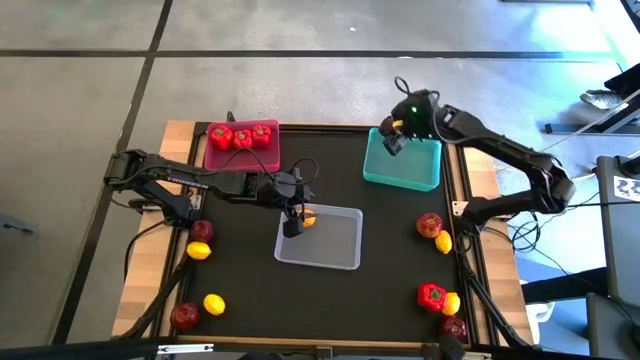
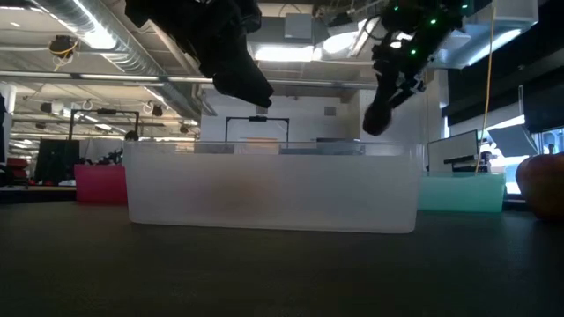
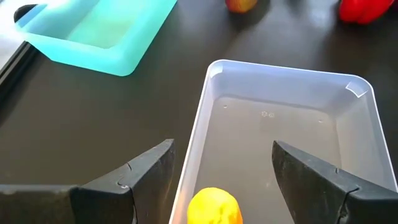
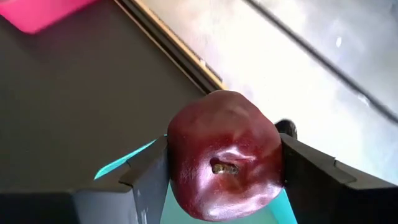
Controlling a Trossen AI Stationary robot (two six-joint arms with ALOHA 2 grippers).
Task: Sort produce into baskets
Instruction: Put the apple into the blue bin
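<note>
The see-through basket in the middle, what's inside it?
One yellow lemon lies inside the clear basket, near one end, between the left gripper's open fingers. The gripper covers that corner from above.

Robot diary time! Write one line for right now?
left gripper: open over clear tray, lemon inside | right gripper: holds apple above teal tray

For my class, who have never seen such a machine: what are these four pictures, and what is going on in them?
Two dark robot arms work at a black table, sorting toy produce. One picture looks down from above, one looks level across the table, and two come from cameras on the arms' wrists. On the table are a pink basket holding three red peppers, a teal basket and a clear basket. Loose lemons, apples and a pepper lie near the edges. The left pincer hangs open above a lemon in the clear basket. The right pincer holds a dark red apple above the teal basket.
</note>
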